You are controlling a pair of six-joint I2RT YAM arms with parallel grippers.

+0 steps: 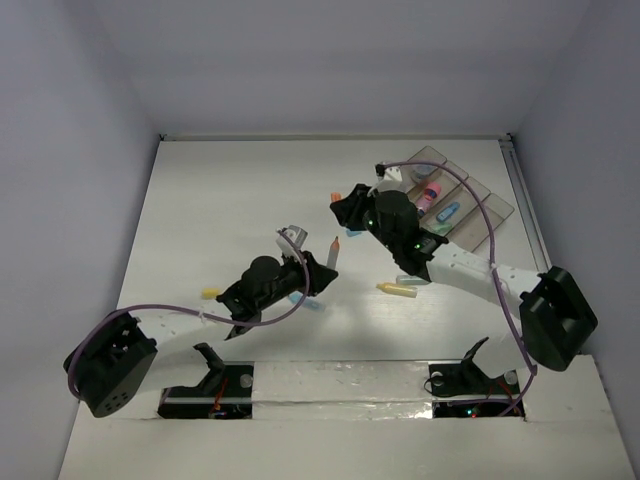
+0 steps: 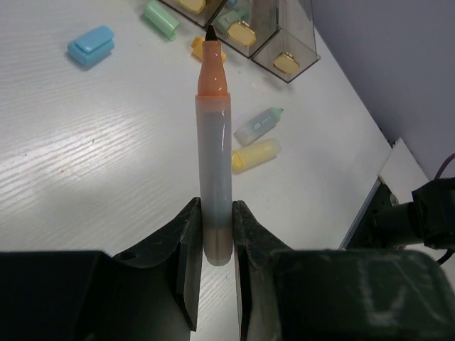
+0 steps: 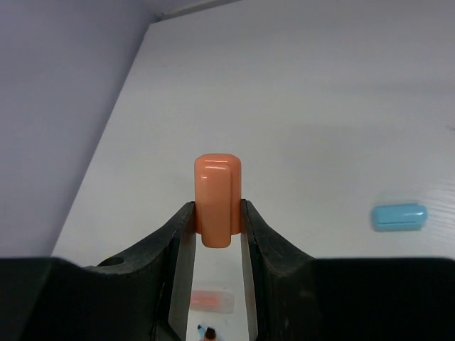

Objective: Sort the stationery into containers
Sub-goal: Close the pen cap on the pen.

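Observation:
My left gripper (image 2: pixel 217 234) is shut on the lower end of an uncapped marker (image 2: pixel 214 142) with a grey barrel and an orange tip. From above, that marker (image 1: pixel 333 252) stands up at mid-table, gripped by the left gripper (image 1: pixel 322 272). The right gripper (image 3: pixel 217 222) is shut on an orange cap (image 3: pixel 217 199); overhead it (image 1: pixel 342 206) hovers just beyond the marker's tip. The smoky compartment tray (image 1: pixel 487 203) lies at the far right with a pink marker (image 1: pixel 430 193) and a blue one (image 1: pixel 448 211) inside. Loose on the table are a yellow marker (image 2: pixel 254 155) and a pale green one (image 2: pixel 257 126).
A blue piece (image 2: pixel 91 46) and a green cap (image 2: pixel 161 19) lie near the tray's end (image 2: pixel 284 42). Another yellow marker (image 1: pixel 211 293) rests at the left by the left arm. A blue piece (image 3: pixel 399 216) lies to the right in the right wrist view.

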